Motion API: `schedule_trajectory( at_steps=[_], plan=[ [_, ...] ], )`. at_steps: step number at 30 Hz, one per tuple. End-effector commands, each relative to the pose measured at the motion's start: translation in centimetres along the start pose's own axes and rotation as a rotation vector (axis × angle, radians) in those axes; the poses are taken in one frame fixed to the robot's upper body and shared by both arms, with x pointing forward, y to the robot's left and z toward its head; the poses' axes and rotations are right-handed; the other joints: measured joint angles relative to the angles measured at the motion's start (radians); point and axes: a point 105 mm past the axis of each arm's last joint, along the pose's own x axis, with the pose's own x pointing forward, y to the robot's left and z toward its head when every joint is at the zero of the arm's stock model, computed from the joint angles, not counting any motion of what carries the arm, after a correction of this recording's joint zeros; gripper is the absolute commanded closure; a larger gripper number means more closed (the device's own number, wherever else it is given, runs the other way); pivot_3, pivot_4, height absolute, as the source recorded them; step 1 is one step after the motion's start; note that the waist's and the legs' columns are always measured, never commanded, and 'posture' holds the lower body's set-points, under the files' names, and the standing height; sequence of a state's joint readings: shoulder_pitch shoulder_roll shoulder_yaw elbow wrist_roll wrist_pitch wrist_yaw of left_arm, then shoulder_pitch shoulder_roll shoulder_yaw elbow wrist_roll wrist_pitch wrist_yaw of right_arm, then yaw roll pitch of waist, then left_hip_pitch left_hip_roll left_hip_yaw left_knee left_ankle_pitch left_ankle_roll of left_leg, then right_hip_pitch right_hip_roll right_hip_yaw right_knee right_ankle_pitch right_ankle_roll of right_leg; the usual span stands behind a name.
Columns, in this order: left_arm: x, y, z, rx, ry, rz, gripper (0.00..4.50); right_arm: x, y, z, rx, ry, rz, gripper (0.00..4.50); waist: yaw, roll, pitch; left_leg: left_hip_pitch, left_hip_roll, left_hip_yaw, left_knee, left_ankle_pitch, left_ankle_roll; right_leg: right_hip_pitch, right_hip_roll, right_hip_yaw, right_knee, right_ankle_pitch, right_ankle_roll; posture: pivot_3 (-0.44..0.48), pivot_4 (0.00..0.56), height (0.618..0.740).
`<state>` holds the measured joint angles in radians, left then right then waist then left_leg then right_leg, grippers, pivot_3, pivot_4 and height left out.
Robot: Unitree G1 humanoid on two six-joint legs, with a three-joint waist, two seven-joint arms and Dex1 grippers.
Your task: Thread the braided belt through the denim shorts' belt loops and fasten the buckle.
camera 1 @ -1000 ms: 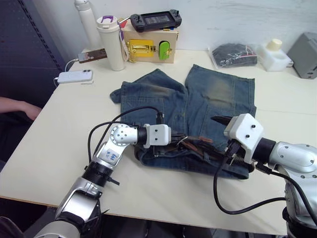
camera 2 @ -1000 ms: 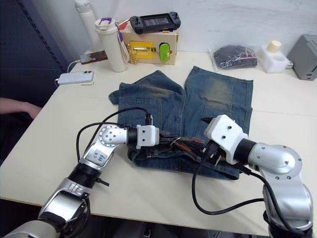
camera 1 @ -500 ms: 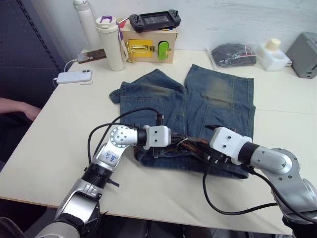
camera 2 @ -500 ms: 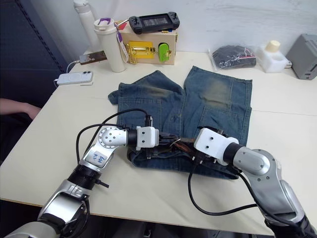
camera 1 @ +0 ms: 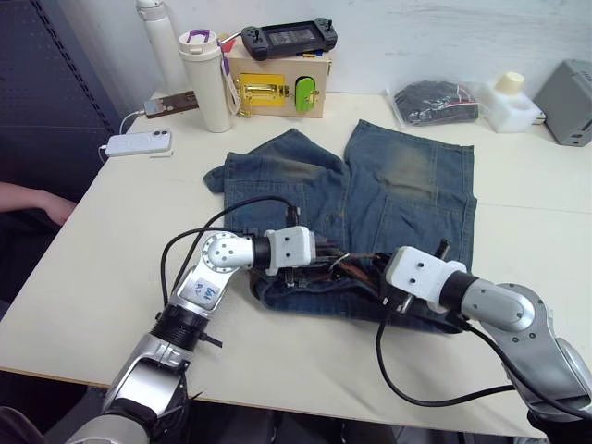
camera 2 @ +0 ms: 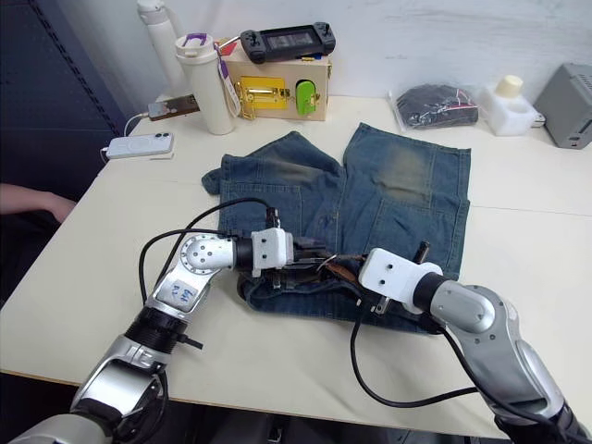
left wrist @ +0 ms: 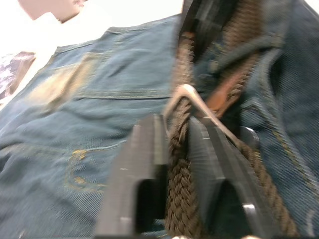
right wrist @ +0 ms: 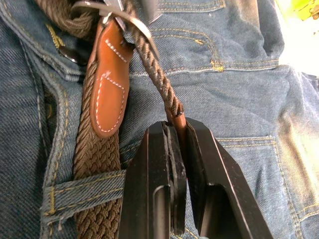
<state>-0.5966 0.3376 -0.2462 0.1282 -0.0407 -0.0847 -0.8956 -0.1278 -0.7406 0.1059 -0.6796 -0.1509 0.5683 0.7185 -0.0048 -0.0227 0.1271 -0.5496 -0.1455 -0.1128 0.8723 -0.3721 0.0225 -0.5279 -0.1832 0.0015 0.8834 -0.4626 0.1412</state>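
Nearby, tumbler behind denim shorts, right gripper clamping braided belt, left one opening around it.

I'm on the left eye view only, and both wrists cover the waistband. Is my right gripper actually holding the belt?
Observer: Yes. In the right wrist view the right gripper is shut on the tip of the braided belt, which runs up to the buckle.
Operator: And the left one?
Observer: The left gripper is opening around the belt strap just short of the buckle's silver frame.
Operator: Is any belt loop threaded?
Observer: At least one. A belt loop crosses over the braided strap on the denim shorts, beside the tan leather tab.
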Motion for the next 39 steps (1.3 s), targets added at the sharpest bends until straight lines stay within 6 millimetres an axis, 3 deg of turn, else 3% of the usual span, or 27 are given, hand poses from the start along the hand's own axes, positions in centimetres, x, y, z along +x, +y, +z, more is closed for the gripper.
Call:
schedule_trajectory(
  at_steps=[1,2,8,11,13,14,15,17,20,26,28,34,39],
  plan=[
    [-3.6,1.5,2.4,-0.148,-0.082,0.083,1.56,-0.2,-0.6,0.3,-0.023,-0.006,-0.056,4.50,-0.004,0.000,0.000,0.000,0.000,0.000,0.000,0.000,0.000,0.000,0.000,0.000,0.001,0.000,0.000,0.000,0.150,0.645],
    [-4.8,1.5,2.5,-0.194,-0.089,0.089,1.30,-0.3,-0.7,0.2,-0.021,-0.008,-0.067,4.50,-0.006,0.000,0.000,0.000,0.000,0.000,0.000,0.000,0.000,-0.001,0.000,0.000,0.001,0.000,0.000,0.000,0.150,0.645],
    [-9.7,1.0,1.3,-0.382,-0.003,0.125,1.30,-0.4,-1.0,0.2,-0.012,-0.029,-0.096,4.50,-0.021,0.000,0.000,0.002,0.001,0.000,-0.002,0.000,0.000,-0.001,0.000,0.001,0.003,0.000,0.000,0.000,0.150,0.645],
    [-10.6,1.3,1.4,-0.463,-0.050,0.161,2.17,-0.4,-1.0,0.1,-0.018,-0.040,-0.101,4.50,-0.015,0.000,0.000,0.001,0.000,-0.001,0.000,0.000,0.000,0.000,0.000,0.001,0.003,0.000,0.000,0.000,0.150,0.645],
    [-10.3,1.4,1.8,-0.486,-0.085,0.156,3.12,-0.4,-1.1,0.1,-0.027,-0.042,-0.104,4.50,-0.012,0.000,0.000,0.001,0.000,-0.001,0.000,0.000,0.000,0.000,0.000,0.001,0.003,0.000,0.000,0.000,0.150,0.645],
    [-9.9,1.3,1.8,-0.491,-0.090,0.142,3.25,-0.4,-1.1,0.1,-0.028,-0.043,-0.104,4.50,-0.010,0.000,0.000,0.001,0.000,-0.001,0.000,0.000,0.000,0.000,0.000,0.001,0.003,0.000,0.000,0.000,0.150,0.645],
    [-9.3,1.1,1.8,-0.492,-0.089,0.125,3.96,-0.5,-1.1,0.1,-0.029,-0.044,-0.105,4.50,-0.010,0.000,0.000,0.001,0.000,-0.001,0.000,0.000,0.000,0.000,0.000,0.001,0.003,0.000,0.000,0.000,0.150,0.645],
    [-8.7,0.6,1.7,-0.489,-0.083,0.102,4.39,-0.6,-1.0,0.1,-0.029,-0.044,-0.106,4.50,-0.008,0.000,0.000,0.001,0.000,0.000,0.000,0.000,0.000,0.000,0.000,0.001,0.002,0.000,0.000,0.000,0.150,0.645],
    [-7.7,-0.9,1.3,-0.501,-0.058,0.028,4.39,-0.8,-1.0,0.0,-0.027,-0.040,-0.112,4.50,-0.007,0.000,0.000,0.001,0.000,0.000,0.000,0.000,0.000,0.000,0.000,0.001,0.002,0.000,0.000,0.000,0.150,0.645],
    [-7.6,-5.8,-4.7,-0.435,0.238,-0.111,4.39,-2.8,-0.7,-0.3,-0.015,-0.043,-0.129,4.50,-0.006,0.000,0.000,0.001,0.000,0.002,0.000,0.000,0.000,-0.001,-0.001,0.002,0.002,0.000,0.000,0.000,0.150,0.645],
    [-7.9,-7.1,-5.5,-0.409,0.284,-0.165,4.39,-4.0,-0.7,-1.0,-0.011,-0.031,-0.132,4.50,-0.004,0.000,0.000,0.001,0.001,0.002,0.000,0.000,0.000,-0.001,-0.001,0.002,0.002,0.000,0.000,0.000,0.150,0.645],
    [-8.7,-8.4,-6.7,-0.393,0.333,-0.176,4.39,-9.4,-1.6,-7.2,-0.069,0.176,-0.137,4.50,0.007,0.006,-0.006,0.005,0.001,0.003,0.001,-0.002,0.003,0.005,-0.001,0.001,0.000,-0.001,-0.001,0.000,0.150,0.645],
    [-8.5,-8.4,-6.6,-0.401,0.318,-0.163,4.39,-12.0,-2.9,-10.8,-0.151,0.301,-0.164,4.50,0.005,0.014,-0.012,0.005,0.002,0.006,0.001,-0.003,0.004,0.007,-0.002,0.001,-0.003,-0.004,0.001,0.000,0.150,0.645]
  ],
)
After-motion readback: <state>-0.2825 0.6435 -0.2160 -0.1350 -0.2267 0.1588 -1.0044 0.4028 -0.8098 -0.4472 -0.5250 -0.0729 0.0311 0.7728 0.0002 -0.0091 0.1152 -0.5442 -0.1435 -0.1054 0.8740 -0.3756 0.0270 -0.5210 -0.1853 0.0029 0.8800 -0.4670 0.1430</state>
